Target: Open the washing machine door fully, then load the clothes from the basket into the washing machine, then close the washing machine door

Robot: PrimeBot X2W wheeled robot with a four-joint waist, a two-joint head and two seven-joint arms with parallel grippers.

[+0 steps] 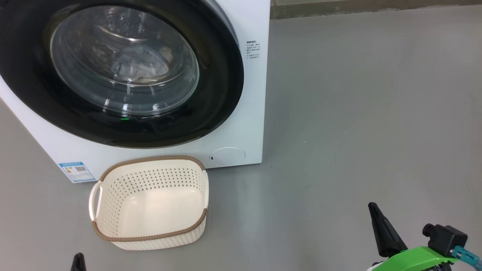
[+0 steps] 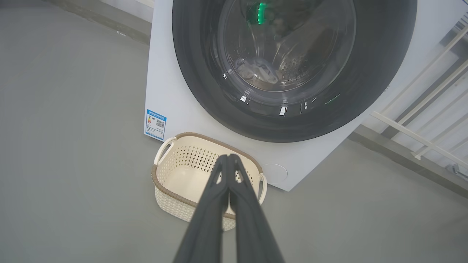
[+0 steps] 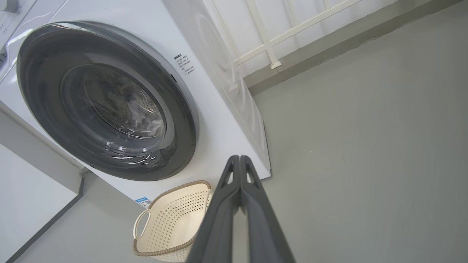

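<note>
The washing machine door (image 1: pixel 124 64) sits flush against the washing machine (image 1: pixel 252 124), with the clothes (image 1: pixel 141 66) visible through its glass inside the drum. The basket (image 1: pixel 158 177) stands on the floor (image 1: pixel 357 113) just in front. Both end effectors are clenched, finger against finger. In the head view the basket lies at about 2 o'clock from the left end effector (image 1: pixel 78 259) and at 9 o'clock, well apart, from the right end effector (image 1: pixel 372 207).

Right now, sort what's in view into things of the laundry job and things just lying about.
Job: washing machine, its shut door, clothes behind the glass, empty basket.
Lying about: blue label sticker, round hatch cover, white railing, grey floor.
</note>
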